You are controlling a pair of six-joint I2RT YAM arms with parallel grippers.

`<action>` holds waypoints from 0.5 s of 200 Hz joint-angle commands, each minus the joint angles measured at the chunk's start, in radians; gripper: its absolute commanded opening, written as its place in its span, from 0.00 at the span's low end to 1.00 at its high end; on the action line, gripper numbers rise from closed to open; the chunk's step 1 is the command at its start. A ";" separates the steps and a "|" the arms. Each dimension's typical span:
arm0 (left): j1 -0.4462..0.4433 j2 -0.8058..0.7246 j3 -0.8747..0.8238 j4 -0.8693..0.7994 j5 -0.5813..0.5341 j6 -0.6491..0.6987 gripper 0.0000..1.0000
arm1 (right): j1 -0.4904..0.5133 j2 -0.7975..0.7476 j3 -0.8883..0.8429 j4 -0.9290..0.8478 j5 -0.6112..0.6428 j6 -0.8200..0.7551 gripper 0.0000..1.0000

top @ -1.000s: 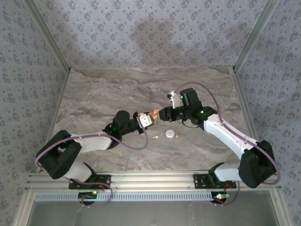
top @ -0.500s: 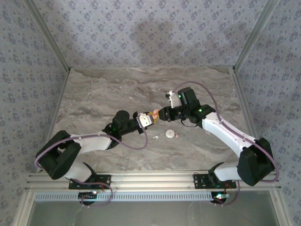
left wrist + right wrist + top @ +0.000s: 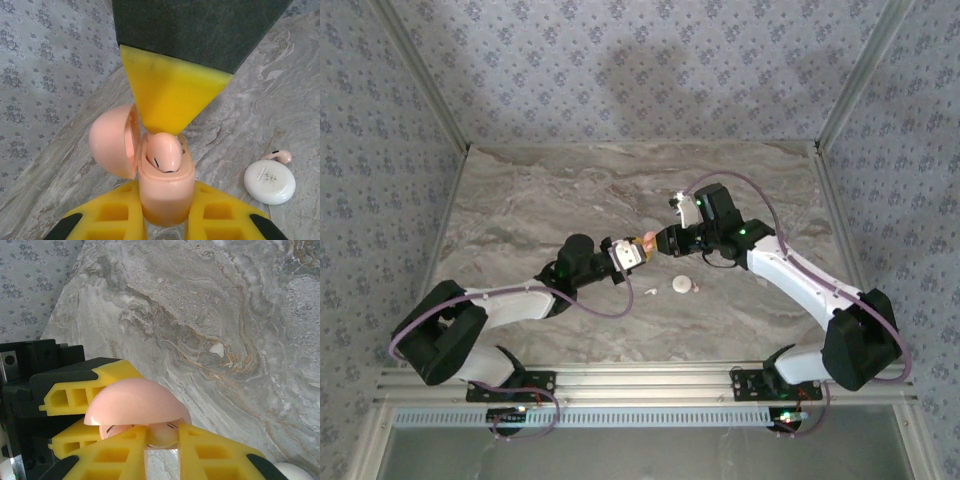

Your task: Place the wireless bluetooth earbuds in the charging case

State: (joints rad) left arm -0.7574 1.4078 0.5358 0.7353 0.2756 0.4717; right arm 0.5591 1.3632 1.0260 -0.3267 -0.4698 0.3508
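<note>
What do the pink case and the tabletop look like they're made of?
Pink charging case: likely smooth moulded plastic with a satin finish, judging by its even colour and soft highlights. Tabletop: grey marble look with swirling veins, possibly printed laminate; whether it is real stone is unclear.

- A robot test cell in a lab, not a lived-in room; a left arm (image 3: 515,300) and a right arm (image 3: 800,285) are bolted side by side to an aluminium rail (image 3: 640,381) at the near edge
- Slanting metal posts (image 3: 420,72) frame the bay; flat panels of blue-grey floral wallpaper (image 3: 640,60) serve as its walls
- A marble-look tabletop (image 3: 540,190) is the work surface; purple cables (image 3: 772,208) loop along the arms
</note>
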 commanded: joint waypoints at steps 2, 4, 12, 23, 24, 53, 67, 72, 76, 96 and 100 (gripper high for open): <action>-0.002 0.002 0.012 0.024 -0.002 0.025 0.11 | 0.002 -0.037 0.025 -0.035 0.020 -0.011 0.20; -0.002 0.004 0.012 0.024 -0.002 0.026 0.11 | 0.002 -0.039 0.024 -0.037 0.021 -0.013 0.20; -0.003 0.010 0.012 0.020 -0.007 0.033 0.11 | -0.001 -0.049 0.022 -0.041 0.026 -0.013 0.20; -0.002 0.015 0.012 0.010 -0.012 0.041 0.11 | -0.007 -0.066 0.019 -0.047 0.028 -0.013 0.20; -0.002 0.015 0.013 0.009 -0.013 0.042 0.11 | -0.007 -0.067 0.019 -0.047 0.028 -0.013 0.19; -0.003 0.021 0.015 -0.015 -0.030 0.063 0.11 | -0.019 -0.095 0.010 -0.057 0.034 -0.011 0.19; -0.003 0.021 0.016 -0.020 -0.037 0.068 0.11 | -0.025 -0.102 0.009 -0.060 0.032 -0.009 0.19; -0.002 0.022 0.015 -0.022 -0.039 0.069 0.11 | -0.028 -0.103 0.008 -0.066 0.031 -0.009 0.19; -0.003 0.021 0.016 -0.023 -0.042 0.070 0.11 | -0.030 -0.105 0.009 -0.073 0.031 -0.011 0.19; -0.002 0.019 0.013 -0.035 -0.057 0.065 0.11 | -0.052 -0.114 0.003 -0.128 0.019 -0.015 0.19; -0.003 0.018 0.011 -0.036 -0.060 0.064 0.11 | -0.060 -0.118 -0.001 -0.143 0.017 -0.016 0.19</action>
State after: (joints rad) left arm -0.7574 1.4235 0.5358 0.7105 0.2379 0.5201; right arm 0.5293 1.2732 1.0256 -0.3832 -0.4484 0.3504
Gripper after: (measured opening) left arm 0.172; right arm 0.193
